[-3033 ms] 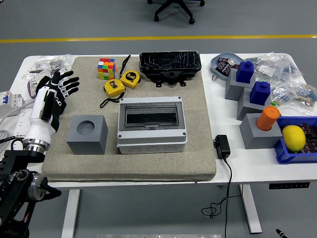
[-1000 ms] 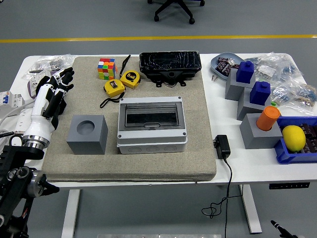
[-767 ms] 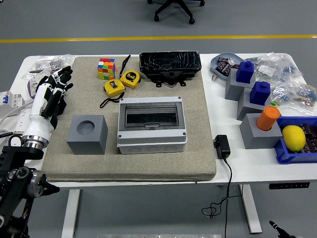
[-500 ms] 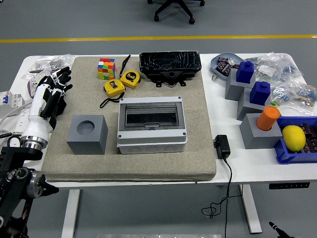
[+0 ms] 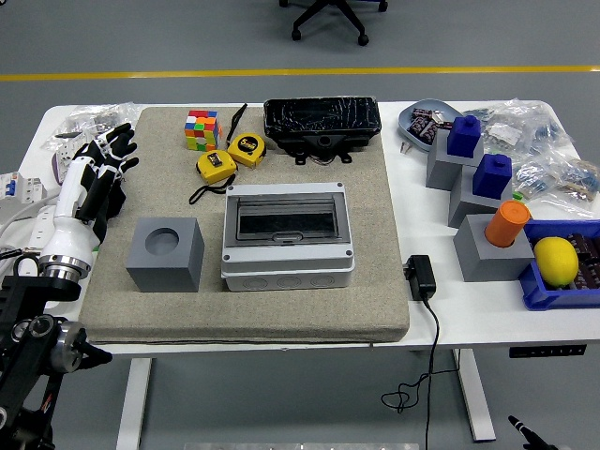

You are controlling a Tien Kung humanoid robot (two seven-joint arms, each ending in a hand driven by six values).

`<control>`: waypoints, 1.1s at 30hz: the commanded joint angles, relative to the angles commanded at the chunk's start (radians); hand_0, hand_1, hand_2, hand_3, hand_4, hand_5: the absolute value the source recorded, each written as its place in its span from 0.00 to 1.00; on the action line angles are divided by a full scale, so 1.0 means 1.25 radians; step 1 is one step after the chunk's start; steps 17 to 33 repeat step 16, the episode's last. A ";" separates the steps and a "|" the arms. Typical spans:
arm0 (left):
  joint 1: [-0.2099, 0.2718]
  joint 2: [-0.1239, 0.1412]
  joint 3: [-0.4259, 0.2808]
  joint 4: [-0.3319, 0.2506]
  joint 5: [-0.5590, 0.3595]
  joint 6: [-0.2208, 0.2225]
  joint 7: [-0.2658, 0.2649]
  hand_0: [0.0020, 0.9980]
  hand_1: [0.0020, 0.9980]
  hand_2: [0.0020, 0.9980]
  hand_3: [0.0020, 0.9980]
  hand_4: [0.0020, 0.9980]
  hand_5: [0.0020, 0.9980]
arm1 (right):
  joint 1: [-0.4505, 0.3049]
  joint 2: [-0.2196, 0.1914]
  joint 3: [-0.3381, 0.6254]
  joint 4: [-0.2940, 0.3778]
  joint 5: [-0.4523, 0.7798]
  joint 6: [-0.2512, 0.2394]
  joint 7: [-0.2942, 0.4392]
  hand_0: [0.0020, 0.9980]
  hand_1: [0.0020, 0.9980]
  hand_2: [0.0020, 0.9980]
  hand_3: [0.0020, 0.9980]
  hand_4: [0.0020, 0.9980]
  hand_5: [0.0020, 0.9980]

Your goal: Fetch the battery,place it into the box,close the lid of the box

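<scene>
- On the table's near middle, on the grey mat (image 5: pixel 281 305), sits the grey box (image 5: pixel 288 236). Its tinted lid (image 5: pixel 286 218) lies flat and shut, and I cannot tell through it what is inside.
- Left of the box and just apart from it stands a grey block with a round recess (image 5: pixel 166 252).
- Further left of the box, at the mat's left edge, is the left robot hand (image 5: pixel 93 183). Its fingers (image 5: pixel 117 147) are loosely spread, point away from the robot and grip nothing.
- Beyond the box's far left corner lie two yellow tape measures (image 5: pixel 231 157) and a colour cube (image 5: pixel 201 129).
- Straight beyond the box, at the mat's far edge, lies a long black wrapped pack (image 5: pixel 322 124). I judge this to be the battery; it is outside the box.
- The pack's long axis runs left to right, parallel to the box's long side.
- From the left robot hand the pack lies forward and well to the right, past the tape measures. A reach would go diagonally across the mat's far left part, and the hand would meet the pack's left end before its middle.
- Only a fingertip of the right robot hand shows, at the bottom right corner, off the table's near edge, so the left one is the only one seen within reach of the pack.
</scene>
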 joint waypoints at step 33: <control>-0.001 0.000 0.001 0.001 0.001 -0.002 -0.004 0.76 0.82 0.83 0.79 1.00 0.77 | -0.001 -0.001 0.001 0.000 -0.004 0.000 -0.002 0.81 0.77 0.73 0.74 1.00 0.78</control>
